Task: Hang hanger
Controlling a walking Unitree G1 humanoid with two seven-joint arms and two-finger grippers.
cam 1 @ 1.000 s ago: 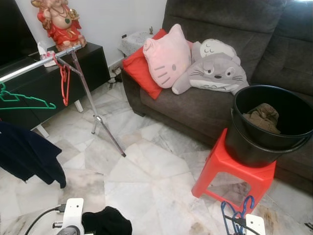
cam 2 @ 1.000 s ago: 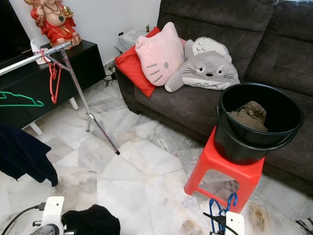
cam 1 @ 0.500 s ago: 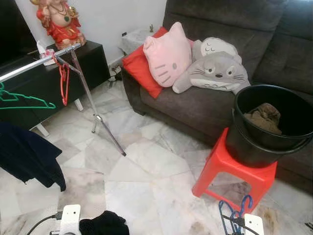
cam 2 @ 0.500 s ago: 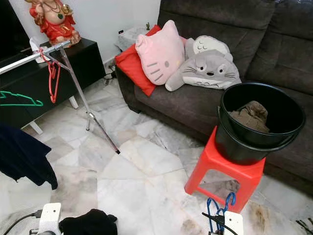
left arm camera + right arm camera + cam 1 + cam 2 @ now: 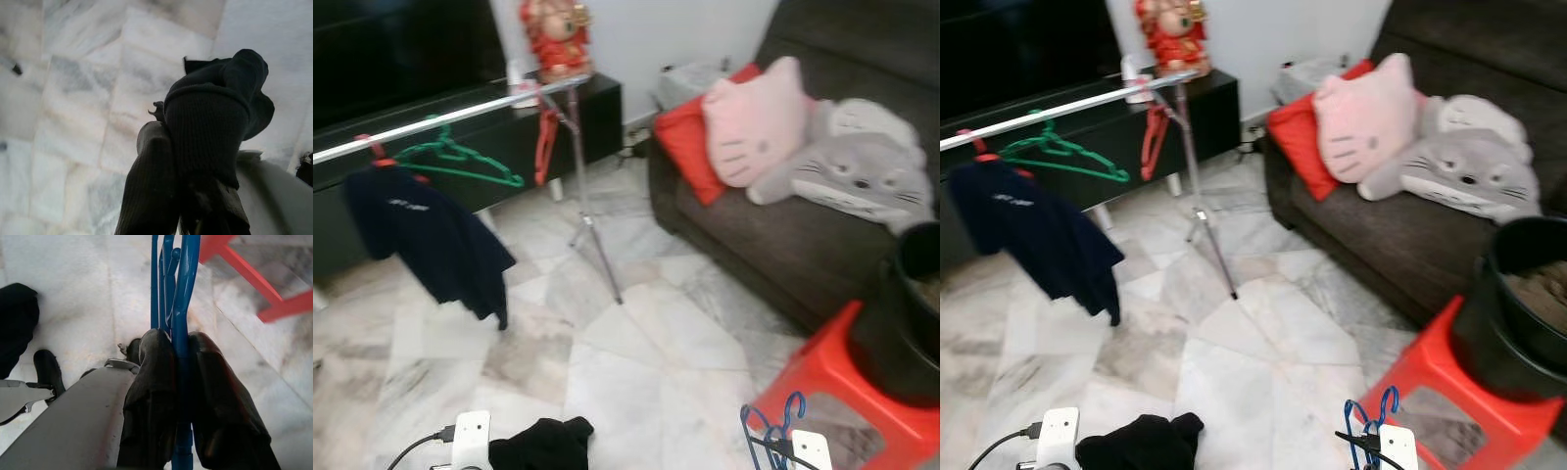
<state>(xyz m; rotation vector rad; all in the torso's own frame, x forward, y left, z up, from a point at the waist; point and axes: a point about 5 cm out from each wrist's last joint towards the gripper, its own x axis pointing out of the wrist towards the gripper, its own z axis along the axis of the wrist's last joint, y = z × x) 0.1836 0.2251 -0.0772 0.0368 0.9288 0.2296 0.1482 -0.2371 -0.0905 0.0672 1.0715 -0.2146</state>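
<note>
**Ana:** Down at five o'clock in the head view, the right gripper (image 5: 181, 382) has its jaws clamped on a blue hanger (image 5: 1369, 419), the wire running straight up between the two black fingers (image 5: 151, 396) in the wrist view.

**Ben:** And the left gripper (image 5: 190, 161)?

**Ana:** At seven o'clock, low in the frame, jaws closed on a bunched black garment (image 5: 1136, 443) that hides most of one finger. White marble floor (image 5: 636, 362) lies beneath both.

**Ben:** Where's the rail?

**Ana:** A silver clothes rail (image 5: 440, 119) runs from nine o'clock up toward twelve, carried on a slanted metal stand (image 5: 592, 230). On it hang a navy shirt (image 5: 426, 240) on a red hanger, a bare green hanger (image 5: 460, 164) beside it, and a red hanger (image 5: 546, 145) near the stand's top. The blue hanger is well apart from that rail.

**Ben:** Behind it?

**Ana:** A black TV cabinet (image 5: 597, 108) with a red figurine (image 5: 553, 37) on top at twelve o'clock. At two o'clock, a dark sofa (image 5: 773, 235) holds a red cushion (image 5: 690, 142), a pink cat pillow (image 5: 759, 122) and a grey plush (image 5: 867, 176). At four o'clock, a black bucket (image 5: 1518, 313) stands on a red stool (image 5: 1449, 387), just beside the blue hanger. The picture is a little blurred.
</note>
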